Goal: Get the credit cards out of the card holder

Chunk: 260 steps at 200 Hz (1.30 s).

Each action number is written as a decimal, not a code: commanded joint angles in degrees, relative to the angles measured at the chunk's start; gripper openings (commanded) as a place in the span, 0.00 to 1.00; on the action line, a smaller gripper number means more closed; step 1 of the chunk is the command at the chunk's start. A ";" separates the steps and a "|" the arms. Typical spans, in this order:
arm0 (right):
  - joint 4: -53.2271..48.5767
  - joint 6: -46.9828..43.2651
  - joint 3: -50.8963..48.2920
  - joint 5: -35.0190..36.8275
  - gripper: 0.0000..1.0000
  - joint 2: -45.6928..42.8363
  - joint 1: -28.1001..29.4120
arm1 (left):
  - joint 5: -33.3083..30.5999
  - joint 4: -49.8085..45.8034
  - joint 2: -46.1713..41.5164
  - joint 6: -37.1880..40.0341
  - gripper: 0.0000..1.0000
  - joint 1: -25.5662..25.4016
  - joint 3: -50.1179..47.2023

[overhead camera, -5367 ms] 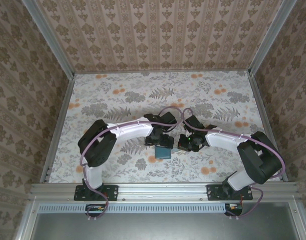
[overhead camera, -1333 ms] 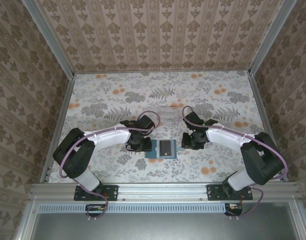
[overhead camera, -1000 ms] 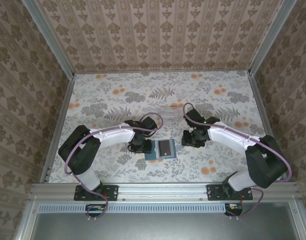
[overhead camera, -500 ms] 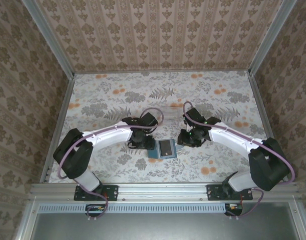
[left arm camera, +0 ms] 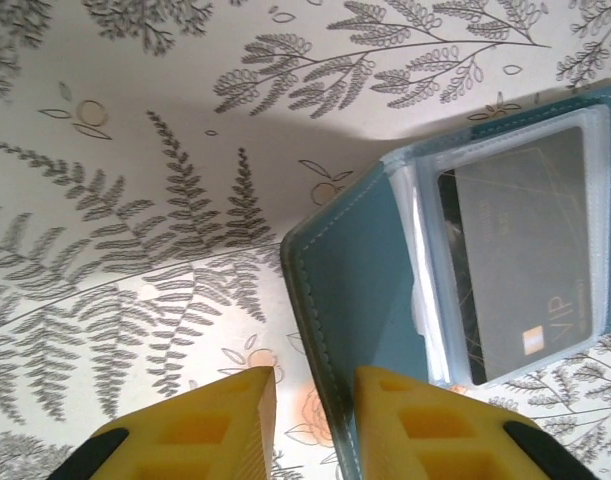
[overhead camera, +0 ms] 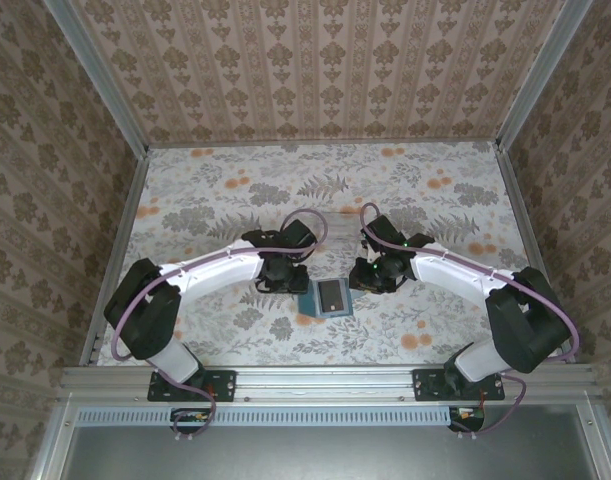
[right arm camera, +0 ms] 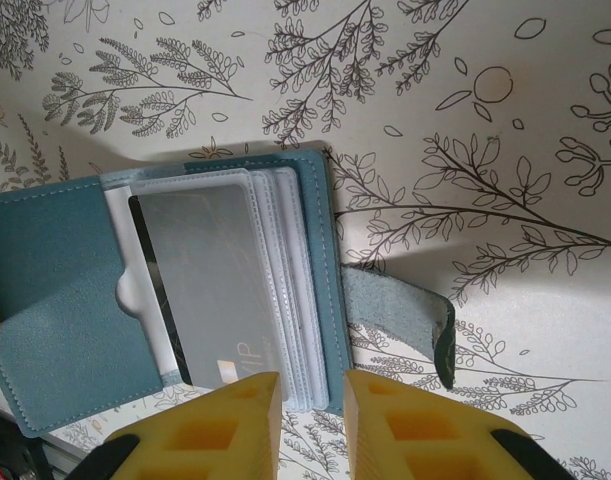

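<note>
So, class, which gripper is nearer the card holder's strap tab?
Right. The right gripper is over the edge of the card holder, beside its strap tab; the left gripper is over the opposite cover's edge.

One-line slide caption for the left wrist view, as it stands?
Left gripper narrowly open at the edge of the open teal card holder; dark grey credit card sits in its clear sleeve.

A table (overhead camera: 445, 190) patterned with grey ferns and orange blossoms on a pale ground is lying between walls (overhead camera: 325, 70) papered in beige damask stripes. Aluminium rails (overhead camera: 325, 376) are framing its edges, and soft light, possibly from overhead, is casting faint shadows on it.
</note>
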 commanded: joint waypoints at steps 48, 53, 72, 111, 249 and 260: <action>0.03 0.05 -1.01 0.05 0.23 -0.26 0.40 | -2.80 -11.39 8.69 6.60 0.28 -2.08 7.21; 0.03 0.09 -1.04 0.01 0.23 -0.23 0.43 | -2.80 -12.03 9.57 6.90 0.28 -2.24 7.84; 0.20 0.09 -1.38 0.05 0.23 -0.41 0.38 | -3.95 -15.18 13.48 8.06 0.28 -3.10 10.80; 0.38 0.01 -1.84 -0.12 0.23 -0.52 0.41 | -7.32 -21.59 19.58 9.79 0.36 -5.24 16.41; 0.89 -0.99 -3.00 1.59 0.23 0.17 0.33 | 4.12 -4.82 13.35 8.09 0.18 -1.42 8.11; 0.34 -1.63 -3.00 3.38 0.25 0.73 0.38 | 5.52 -1.79 11.80 7.01 0.18 -0.38 5.97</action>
